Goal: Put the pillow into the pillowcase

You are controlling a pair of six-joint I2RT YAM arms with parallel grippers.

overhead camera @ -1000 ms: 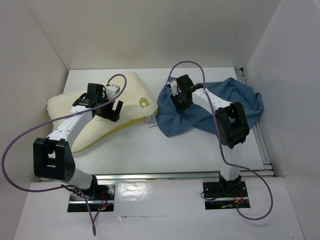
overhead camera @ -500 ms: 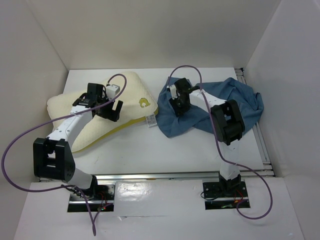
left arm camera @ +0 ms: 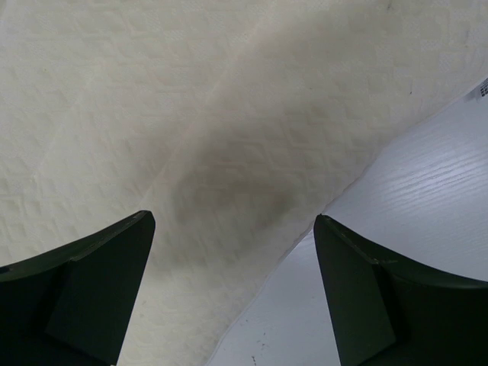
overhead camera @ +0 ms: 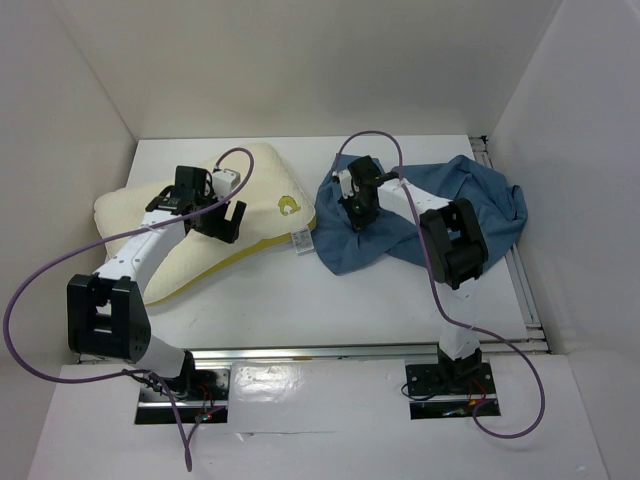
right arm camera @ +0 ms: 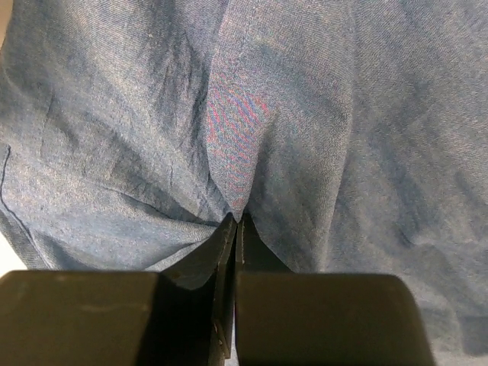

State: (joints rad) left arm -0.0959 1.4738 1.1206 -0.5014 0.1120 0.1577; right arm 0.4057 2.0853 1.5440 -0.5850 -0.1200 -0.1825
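The cream-yellow pillow point(overhead camera: 190, 220) lies on the left of the table, with its yellow logo point(overhead camera: 289, 206) and white tag point(overhead camera: 301, 239) at its right end. My left gripper point(overhead camera: 226, 218) is open just above the pillow's near edge; in the left wrist view the pillow's edge runs diagonally between the spread fingers point(left arm camera: 84, 290). The denim-blue pillowcase point(overhead camera: 420, 215) lies crumpled on the right. My right gripper point(overhead camera: 357, 212) is shut on a pinched fold of the pillowcase point(right arm camera: 236, 137) near its left end.
White walls enclose the table on the left, back and right. A metal rail point(overhead camera: 525, 290) runs along the table's right edge. Purple cables loop over both arms. Bare white tabletop point(overhead camera: 330, 300) lies in front of the pillow and pillowcase.
My right gripper has lowered slightly and shut on the pillowcase with the fold in it. The left arm has not moved.
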